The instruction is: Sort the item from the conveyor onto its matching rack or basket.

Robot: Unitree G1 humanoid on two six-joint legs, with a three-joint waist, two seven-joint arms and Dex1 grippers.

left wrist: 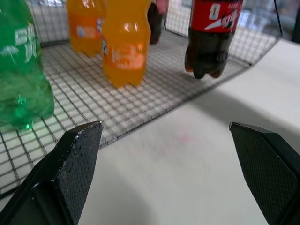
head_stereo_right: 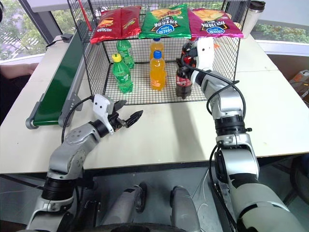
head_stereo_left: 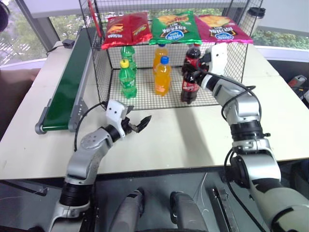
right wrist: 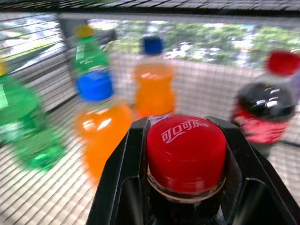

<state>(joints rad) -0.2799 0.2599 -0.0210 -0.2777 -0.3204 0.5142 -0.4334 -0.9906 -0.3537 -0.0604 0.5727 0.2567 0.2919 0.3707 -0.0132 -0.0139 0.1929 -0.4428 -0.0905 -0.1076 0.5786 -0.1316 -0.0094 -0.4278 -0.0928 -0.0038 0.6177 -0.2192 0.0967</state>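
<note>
Nearest, left gripper [head_stereo_left: 136,123] spread wide and empty above the tabletop's [head_stereo_left: 169,135] front half. Farther out, right gripper [right wrist: 186,154] clamped at the neck of cola bottle [head_stereo_left: 189,83], upright at the basket's [head_stereo_left: 101,67] open front edge, right side.

second cola bottle [head_stereo_left: 192,56] half hidden behind right arm, conveyor [head_stereo_left: 67,82] far end in view

Left arm: bent low, forearm angled forward and toward the robot's right, wrist about level.
Left pincer [head_stereo_left: 137,123]: two black fingers spread wide, nothing between them.
Right arm: stretched forward, elbow raised, white wrist block at the far end.
Right pincer [right wrist: 186,154]: black fingers closed on the neck of the small brown cola bottle with red cap [right wrist: 186,152].
</note>
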